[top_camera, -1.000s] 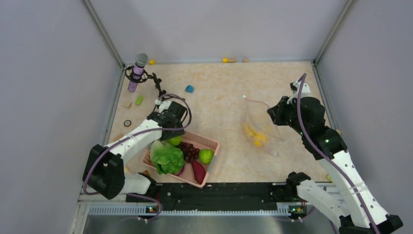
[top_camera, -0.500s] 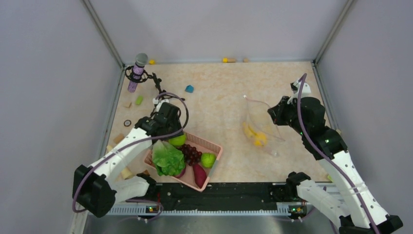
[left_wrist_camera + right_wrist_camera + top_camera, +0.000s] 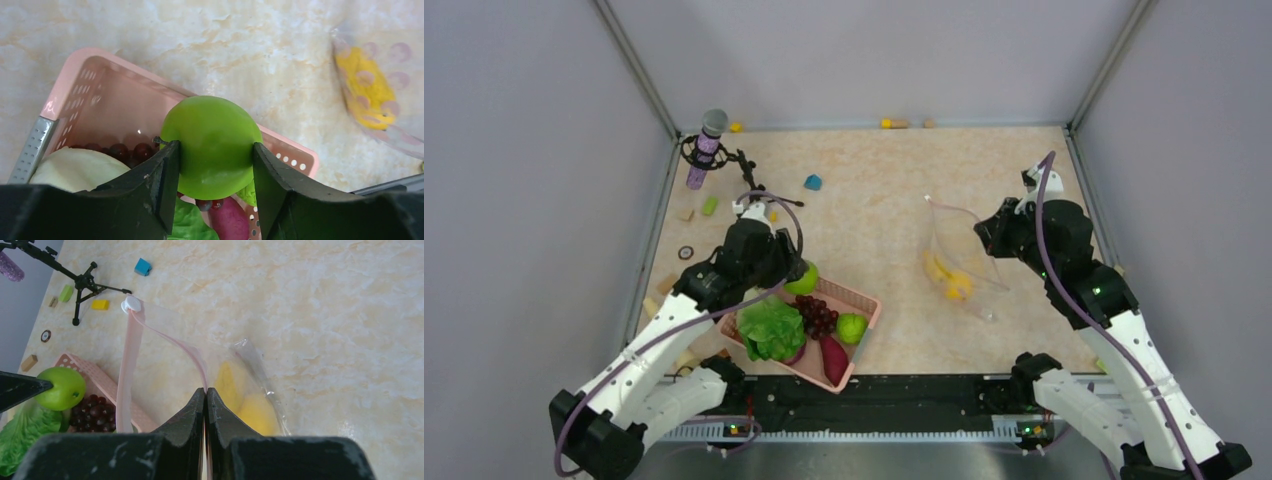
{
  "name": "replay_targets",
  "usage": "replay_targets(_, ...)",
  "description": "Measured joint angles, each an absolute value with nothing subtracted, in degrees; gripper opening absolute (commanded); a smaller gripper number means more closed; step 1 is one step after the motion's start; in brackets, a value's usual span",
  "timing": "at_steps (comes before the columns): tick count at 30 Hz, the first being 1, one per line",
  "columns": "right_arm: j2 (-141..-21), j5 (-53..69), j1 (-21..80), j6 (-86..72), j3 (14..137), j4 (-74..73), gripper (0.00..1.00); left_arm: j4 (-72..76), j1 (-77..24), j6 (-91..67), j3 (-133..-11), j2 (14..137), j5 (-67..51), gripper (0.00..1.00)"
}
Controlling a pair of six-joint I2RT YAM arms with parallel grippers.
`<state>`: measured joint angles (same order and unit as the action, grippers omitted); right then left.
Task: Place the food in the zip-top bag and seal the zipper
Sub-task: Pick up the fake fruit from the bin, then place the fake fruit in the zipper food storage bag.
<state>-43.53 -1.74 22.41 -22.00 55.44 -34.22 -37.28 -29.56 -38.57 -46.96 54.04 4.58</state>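
Two end effectors, each closed on something. The left end effector (image 3: 214,146) has its black fingers (image 3: 160,185) clamped on either side of a green fruit (image 3: 212,132), round and glossy, with a little stem poking out on one side. From overhead, that fruit (image 3: 804,279) sits over the far rim of the pink basket (image 3: 861,296).

In the basket below lie the lettuce (image 3: 769,328), the dark grapes (image 3: 816,313), a second green fruit (image 3: 850,324) and the reddish sweet potato (image 3: 832,352).

Over on the other side, the right end effector (image 3: 206,392) is pinched tight, jaws almost touching, on the pink zipper (image 3: 127,365) at one side of the mouth. The strip runs away from the fingers in two pink lines that meet at a white slider (image 3: 131,304).

The zip-top bag (image 3: 959,255) hangs from the right end effector, well apart from the basket, its mouth gaping. A yellow banana (image 3: 227,380) and a lemon (image 3: 260,415) lie inside it.

At the far left stands a microphone (image 3: 707,140) on a small tripod, with a blue block (image 3: 813,182) nearby.
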Motion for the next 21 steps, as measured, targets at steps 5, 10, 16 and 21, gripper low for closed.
replay_targets(5,-43.53,-1.74,22.41,-22.00,55.44,-34.22,0.04,-35.27,-29.63,-37.21,-46.19,48.49,2.98,0.31)
replay_targets(10,-43.53,-1.72,22.41,-22.00,55.44,-34.22,0.04,-31.22,-29.63,-36.01,-44.84,42.61,-1.15,0.32)
replay_targets(16,-43.53,-1.45,22.41,-22.00,55.44,-34.24,0.04,-22.50,-29.67,-35.75,-44.12,40.80,-8.16,0.29)
replay_targets(21,-43.53,-1.21,22.41,-22.00,55.44,-34.24,0.04,-12.36,-29.76,-35.83,-44.14,44.05,-14.96,0.27)
